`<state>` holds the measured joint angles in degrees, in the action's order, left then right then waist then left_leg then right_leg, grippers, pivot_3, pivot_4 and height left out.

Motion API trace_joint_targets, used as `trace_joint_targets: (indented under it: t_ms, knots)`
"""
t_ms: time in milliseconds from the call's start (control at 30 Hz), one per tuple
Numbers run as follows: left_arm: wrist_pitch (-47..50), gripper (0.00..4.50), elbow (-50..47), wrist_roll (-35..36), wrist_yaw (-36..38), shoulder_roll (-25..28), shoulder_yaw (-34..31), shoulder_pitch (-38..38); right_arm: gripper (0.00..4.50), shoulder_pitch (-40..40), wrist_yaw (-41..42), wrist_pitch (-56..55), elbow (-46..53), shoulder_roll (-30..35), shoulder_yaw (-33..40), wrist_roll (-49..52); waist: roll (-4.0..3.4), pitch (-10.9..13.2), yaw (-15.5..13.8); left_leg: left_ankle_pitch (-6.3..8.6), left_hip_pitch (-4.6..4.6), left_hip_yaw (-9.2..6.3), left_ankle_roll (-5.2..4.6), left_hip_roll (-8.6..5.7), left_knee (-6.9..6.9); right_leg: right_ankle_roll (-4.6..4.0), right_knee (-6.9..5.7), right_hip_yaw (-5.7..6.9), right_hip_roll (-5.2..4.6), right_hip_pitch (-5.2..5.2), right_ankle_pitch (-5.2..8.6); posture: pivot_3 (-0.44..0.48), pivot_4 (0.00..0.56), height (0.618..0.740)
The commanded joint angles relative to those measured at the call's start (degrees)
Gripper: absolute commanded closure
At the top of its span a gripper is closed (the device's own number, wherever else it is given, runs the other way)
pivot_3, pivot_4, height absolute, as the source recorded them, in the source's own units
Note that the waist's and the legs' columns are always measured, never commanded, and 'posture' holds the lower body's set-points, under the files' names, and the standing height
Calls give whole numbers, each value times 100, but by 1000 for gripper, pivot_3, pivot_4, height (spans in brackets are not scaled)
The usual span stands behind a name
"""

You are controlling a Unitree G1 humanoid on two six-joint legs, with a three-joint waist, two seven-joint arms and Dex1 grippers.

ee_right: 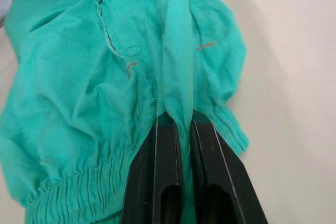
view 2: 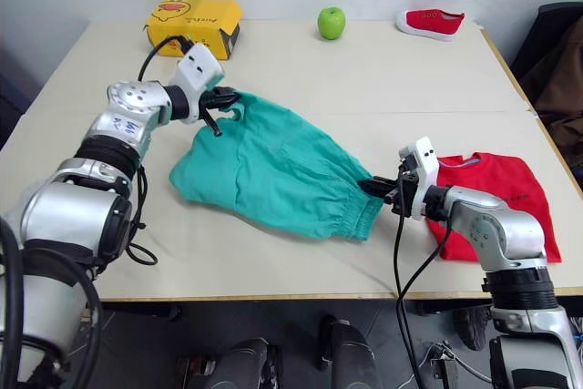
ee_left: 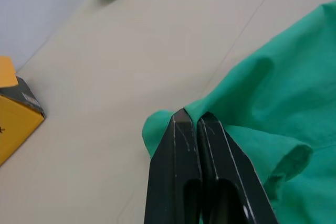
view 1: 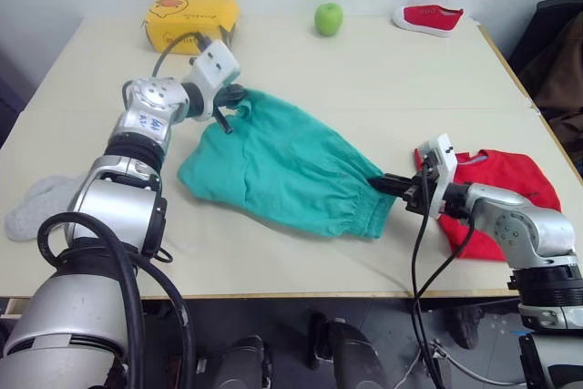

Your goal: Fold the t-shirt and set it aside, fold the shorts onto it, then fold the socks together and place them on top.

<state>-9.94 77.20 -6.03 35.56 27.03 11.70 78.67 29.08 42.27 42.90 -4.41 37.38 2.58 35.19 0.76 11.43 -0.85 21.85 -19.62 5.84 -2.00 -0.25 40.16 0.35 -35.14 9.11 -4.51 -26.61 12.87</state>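
The teal shorts (view 1: pixel 282 166) lie spread across the middle of the table, gathered waistband toward the right. My left gripper (view 1: pixel 230 97) is shut on their far left corner, a fold of fabric pinched between its fingers (ee_left: pixel 184 140). My right gripper (view 1: pixel 383 182) is shut on the waistband end, where the cloth (ee_right: pixel 105 77) runs between its fingers (ee_right: pixel 165 150). The red t-shirt (view 1: pixel 501 179) lies folded at the right, partly under my right arm. The grey socks (view 1: pixel 36 207) rest at the table's left edge, partly hidden by my left arm.
A yellow box (view 1: pixel 191 20), a green apple (view 1: pixel 329 18) and a small red shoe (view 1: pixel 428 18) stand along the far side of the table (view 1: pixel 383 79). Dark cloth (view 1: pixel 556 52) hangs beyond the right edge.
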Motion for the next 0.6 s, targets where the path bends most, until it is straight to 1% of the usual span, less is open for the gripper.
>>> trace_joint_targets:
  t_ms: [33,67,100,167,300,333,400,467,533,600]
  knots:
    - [-14,4092,8,-374,-435,-40,1,181,4225,138,-124,4,83,-87,126,-104,1,0,-10,-6,4,0,-1,0,1,-5,-1,-1,-3,4,-4,0,150,740]
    - [3,3915,19,-434,-588,-35,-27,172,3942,135,-173,19,158,-99,201,-105,1,0,-16,-10,5,1,0,0,3,-9,-3,-3,-4,5,-7,0,150,740]
    - [-19,3629,21,-518,-754,0,-37,179,3732,120,-216,25,246,-89,284,-99,1,0,-22,-14,9,1,1,0,3,-12,-5,-5,-6,7,-10,0,150,740]
    - [-54,3024,13,-569,-962,81,-149,221,3081,58,-245,10,463,-21,413,-82,1,0,-32,-16,17,3,4,0,3,-13,-14,-9,-9,8,-11,0,150,740]
    - [-147,1696,-29,-528,-1095,325,-446,378,1606,-156,-125,-37,1066,240,640,-73,0,1,-33,-15,16,3,8,1,0,-14,-16,-8,-7,3,-10,0,150,740]
    - [-180,1390,-44,-512,-1039,391,-506,414,1311,-228,-55,-97,1239,320,653,-105,1,1,-33,-15,15,2,9,1,-2,-14,-13,-7,-7,3,-10,0,150,740]
    - [-291,751,-106,-324,-510,526,-719,458,578,-386,79,-277,1645,480,619,-195,1,0,-36,-15,13,3,9,1,-3,-14,-9,-6,-6,3,-10,0,150,740]
    - [-535,127,-286,-80,571,730,-889,368,0,-606,275,-461,2200,648,500,-266,1,0,-37,-14,16,5,9,0,-3,-14,-7,-6,-5,5,-10,0,150,740]
    - [-768,57,-612,109,2071,1024,-885,5,0,-883,490,-703,2734,803,296,-412,0,0,-26,-14,17,7,11,1,-2,-14,-8,-6,-2,5,-9,0,150,740]
    - [-837,57,-1124,308,3341,1382,-848,-600,0,-1138,672,-996,3118,919,33,-642,0,0,14,-12,27,17,14,2,-3,-18,-11,-11,2,7,-6,0,150,740]
